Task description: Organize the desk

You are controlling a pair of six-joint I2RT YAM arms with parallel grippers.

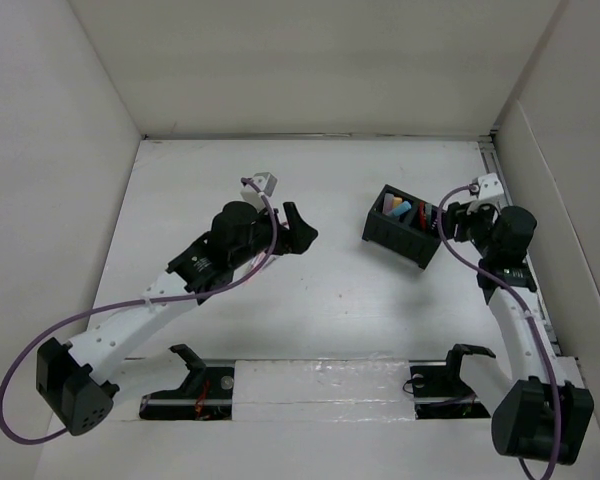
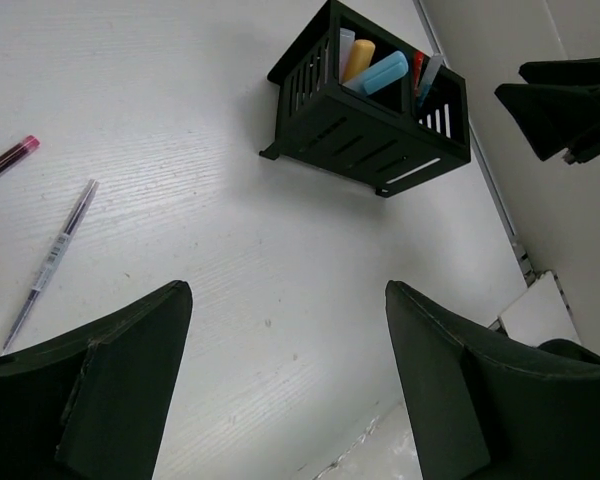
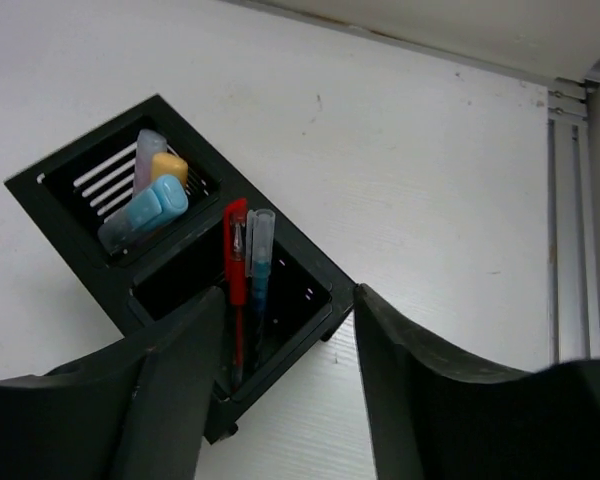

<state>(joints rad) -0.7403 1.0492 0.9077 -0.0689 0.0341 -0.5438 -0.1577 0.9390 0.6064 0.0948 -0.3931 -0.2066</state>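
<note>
The right claw point(image 3: 288, 300) is hovering open and empty over the black organizer point(image 2: 360, 135) standing right of centre on the white table point(image 1: 330, 310), while the left claw point(image 2: 288, 290), also gaping empty, is probably needing to descend next onto the clear pen point(image 2: 55, 255) lying loose nearby

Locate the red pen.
In the right wrist view, the red pen stands beside a blue pen in the black organizer, on the right of the desk.

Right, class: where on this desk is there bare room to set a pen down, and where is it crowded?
Free: the desk between left gripper and organizer; the strip from organizer to back wall; the stretch from organizer to the near edge. Crowded: organizer's right side, where the right gripper hangs.
</note>
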